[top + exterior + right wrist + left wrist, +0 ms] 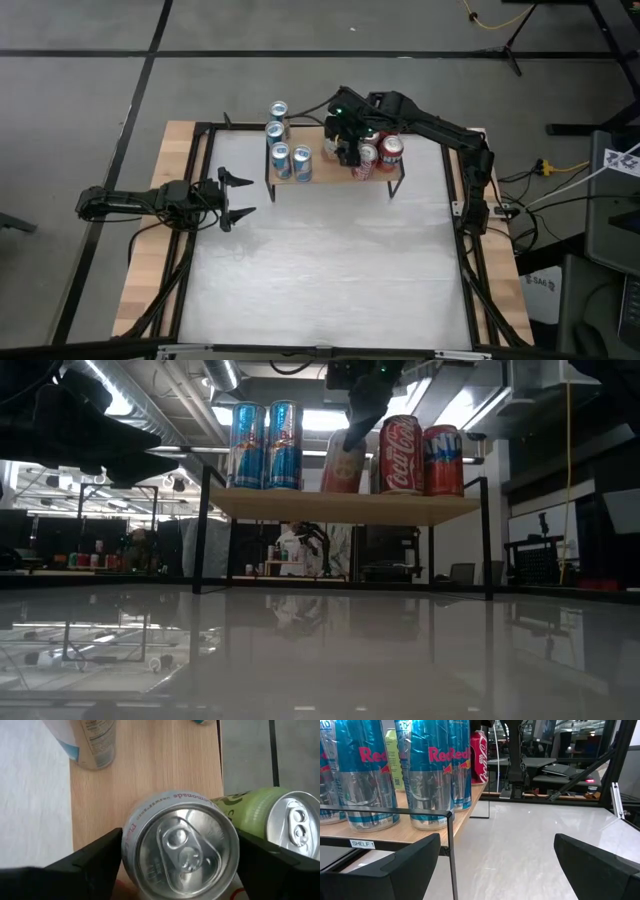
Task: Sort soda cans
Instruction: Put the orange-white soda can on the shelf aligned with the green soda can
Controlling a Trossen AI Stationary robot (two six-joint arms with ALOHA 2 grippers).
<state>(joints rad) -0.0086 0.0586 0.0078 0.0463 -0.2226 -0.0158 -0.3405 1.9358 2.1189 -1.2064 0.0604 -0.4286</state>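
Silver-topped lemonade can (181, 845) stands upright on the wooden shelf (335, 170), long axis vertical, between the right gripper's (180, 862) spread fingers; grip unclear. Left gripper (236, 197) waits open.

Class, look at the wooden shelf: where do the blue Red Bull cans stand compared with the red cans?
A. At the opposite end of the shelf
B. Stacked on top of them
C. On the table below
A: the blue Red Bull cans stand at one end of the wooden shelf, the red cans at the other.
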